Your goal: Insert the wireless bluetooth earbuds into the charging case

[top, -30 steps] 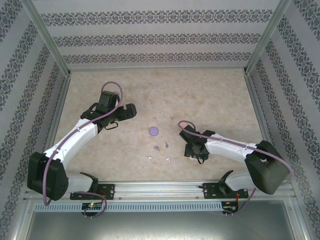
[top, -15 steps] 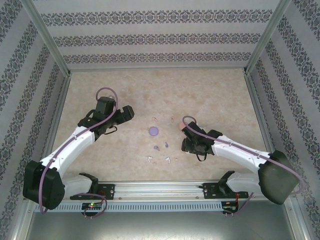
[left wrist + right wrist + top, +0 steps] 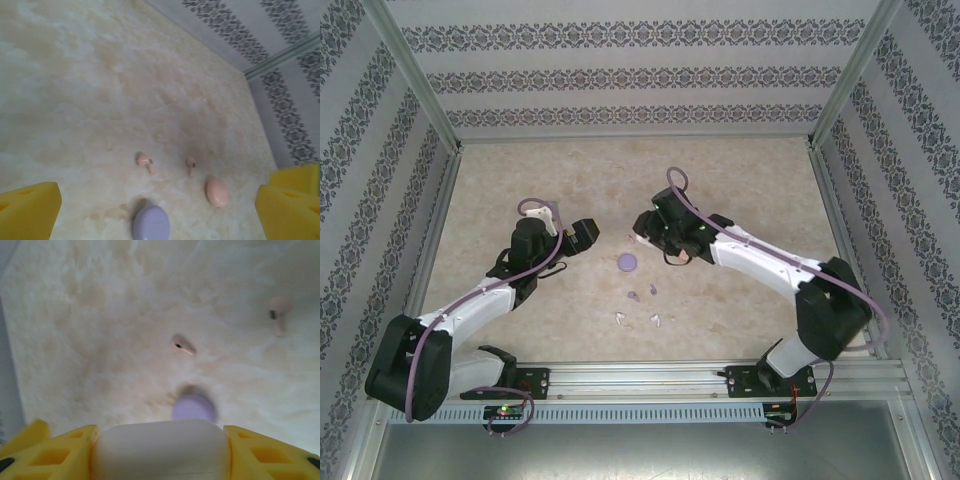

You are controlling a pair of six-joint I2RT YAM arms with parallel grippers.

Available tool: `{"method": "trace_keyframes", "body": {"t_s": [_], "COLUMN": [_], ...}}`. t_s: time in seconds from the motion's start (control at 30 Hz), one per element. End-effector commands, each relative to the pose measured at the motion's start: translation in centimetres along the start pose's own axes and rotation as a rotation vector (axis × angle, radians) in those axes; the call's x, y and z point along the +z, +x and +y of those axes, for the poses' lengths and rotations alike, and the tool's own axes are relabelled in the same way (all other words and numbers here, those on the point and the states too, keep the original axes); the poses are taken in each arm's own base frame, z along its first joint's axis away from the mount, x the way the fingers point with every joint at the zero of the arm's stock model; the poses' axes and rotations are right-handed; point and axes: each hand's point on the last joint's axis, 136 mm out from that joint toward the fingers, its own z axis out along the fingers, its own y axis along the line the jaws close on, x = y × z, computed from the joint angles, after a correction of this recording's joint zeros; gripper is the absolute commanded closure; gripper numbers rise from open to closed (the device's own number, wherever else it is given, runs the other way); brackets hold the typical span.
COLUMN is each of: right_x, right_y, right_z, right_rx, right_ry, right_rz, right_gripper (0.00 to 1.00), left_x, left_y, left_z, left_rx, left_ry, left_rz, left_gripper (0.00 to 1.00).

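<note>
My right gripper [image 3: 160,452] is shut on a white charging case [image 3: 160,440], held crosswise between its yellow fingers [image 3: 65,450]. From above, that gripper [image 3: 646,228] hangs over the table's middle. Below it lie a purple case [image 3: 194,407] and two pale pink earbuds [image 3: 183,345] [image 3: 277,312]. My left gripper [image 3: 157,207] stands open and holds nothing, facing the purple case [image 3: 151,222], both pink earbuds [image 3: 145,161] [image 3: 190,165] and a pink case [image 3: 217,192]. Two purple earbuds [image 3: 633,296] [image 3: 652,290] and two white earbuds [image 3: 619,319] [image 3: 657,320] lie nearer the arm bases.
The beige table [image 3: 750,190] is fenced by patterned walls [image 3: 620,75] on three sides, with metal posts at the corners. The left gripper [image 3: 582,232] sits just left of the purple case [image 3: 628,262]. A metal rail [image 3: 640,378] runs along the near edge.
The right arm has swung from the near right up and left to the table's middle. The left arm has lowered and reached a little to the right.
</note>
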Motion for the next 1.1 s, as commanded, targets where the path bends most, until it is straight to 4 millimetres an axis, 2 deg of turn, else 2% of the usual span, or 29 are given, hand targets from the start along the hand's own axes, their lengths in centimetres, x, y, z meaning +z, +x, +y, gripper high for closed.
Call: {"method": "trace_keyframes", "body": {"t_s": [0.0,0.1,0.2,0.47,0.67,0.77,1.07], "right_x": [0.7,1.6,2.0,2.4,2.6,2.8,3.3], "right_y": [-1.9,-2.5,-2.8,-2.9,-2.9,-2.8,-2.6], "right_z": [3.8,4.9,5.7,7.6,7.8,7.8,7.6], "right_rx": [0.198,0.286,0.35,0.38,0.38,0.38,0.38], "right_ry": [-0.115,-0.143,-0.17,-0.211,-0.21,-0.21,-0.21], "right_rz": [-0.024,-0.028,-0.028,-0.016,-0.014,-0.009,0.0], "right_gripper": [0.56,0.56,0.56,0.56,0.56,0.56,0.57], "left_x": [0.2,0.9,1.7,3.9,5.3,5.9,7.8], "left_y": [-1.5,-1.3,-1.0,-0.4,0.0,0.0,0.2], "left_z": [-4.0,-4.7,-5.4,-7.1,-8.0,-8.0,-8.0], "left_rx": [0.033,0.055,0.076,0.108,0.117,0.117,0.099], "left_ry": [0.167,0.195,0.226,0.291,0.315,0.315,0.321], "left_rz": [-0.056,-0.04,-0.028,0.002,0.017,0.014,0.017], "left_gripper": [0.0,0.0,0.05,0.28,0.34,0.35,0.47]}}
